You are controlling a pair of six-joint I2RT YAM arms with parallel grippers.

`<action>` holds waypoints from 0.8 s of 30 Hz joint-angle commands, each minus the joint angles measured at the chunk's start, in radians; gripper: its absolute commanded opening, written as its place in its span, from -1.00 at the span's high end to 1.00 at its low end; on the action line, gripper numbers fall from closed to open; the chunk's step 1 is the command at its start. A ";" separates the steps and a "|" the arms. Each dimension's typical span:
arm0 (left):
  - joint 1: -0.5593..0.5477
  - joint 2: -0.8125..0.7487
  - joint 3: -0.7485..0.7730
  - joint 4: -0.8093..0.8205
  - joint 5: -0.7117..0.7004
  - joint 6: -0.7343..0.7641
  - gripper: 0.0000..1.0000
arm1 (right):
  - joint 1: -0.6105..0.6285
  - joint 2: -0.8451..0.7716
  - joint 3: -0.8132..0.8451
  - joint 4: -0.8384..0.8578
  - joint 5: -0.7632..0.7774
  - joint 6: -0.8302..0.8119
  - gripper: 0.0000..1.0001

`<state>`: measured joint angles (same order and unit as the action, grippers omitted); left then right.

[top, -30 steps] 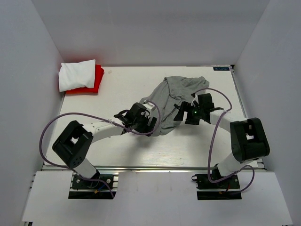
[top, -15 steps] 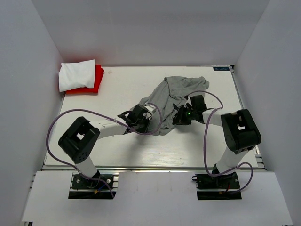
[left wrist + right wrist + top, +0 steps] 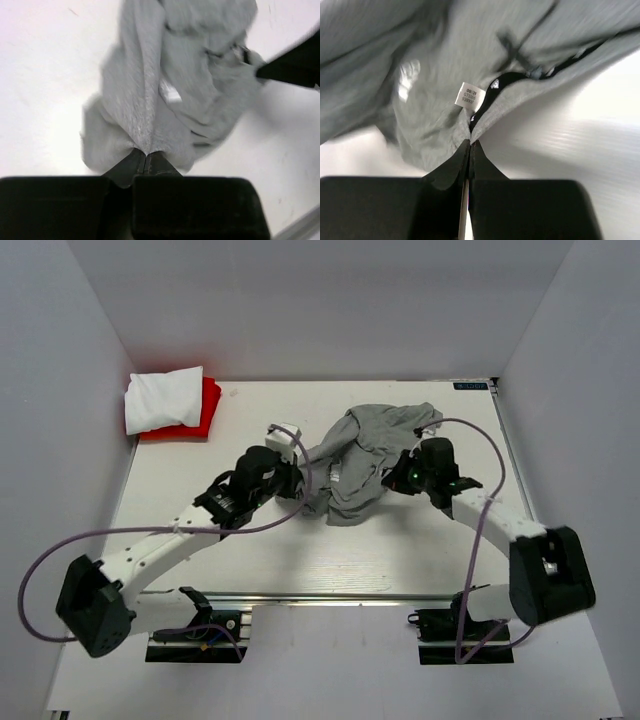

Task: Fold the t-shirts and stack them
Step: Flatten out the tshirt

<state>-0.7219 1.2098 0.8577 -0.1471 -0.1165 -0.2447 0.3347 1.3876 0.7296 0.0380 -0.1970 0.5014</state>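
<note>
The heather-grey t-shirt lies bunched on the table, right of centre. My left gripper is shut on its left edge. In the left wrist view the cloth rises out of the closed fingertips. My right gripper is shut on the shirt's right side. In the right wrist view its tips pinch a grey hem just below a white label. A folded white t-shirt rests on a folded red t-shirt in the back left corner.
White walls close in the table on the left, back and right. Purple cables loop from both arms, one arching over the shirt's right side. The right gripper's dark body shows in the left wrist view.
Both grippers went from open to shut on the grey shirt. The left arm stretched out and swung its wrist left and back; the right wrist shifted, and the shirt's lower part drew in.
</note>
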 commanded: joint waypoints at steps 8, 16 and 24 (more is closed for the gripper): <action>0.013 -0.062 0.278 -0.221 -0.535 0.014 1.00 | -0.029 -0.312 0.168 -0.286 0.645 -0.079 1.00; 0.022 -0.196 0.366 -0.178 -0.733 0.156 1.00 | -0.066 -0.479 0.390 -0.368 1.068 -0.193 1.00; 0.022 -0.383 0.468 -0.109 -0.463 0.295 1.00 | -0.066 -0.585 0.628 -0.322 0.966 -0.369 1.00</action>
<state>-0.7063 0.8948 1.2655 -0.3153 -0.6952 -0.0334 0.2756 0.8471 1.2747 -0.3367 0.7498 0.2462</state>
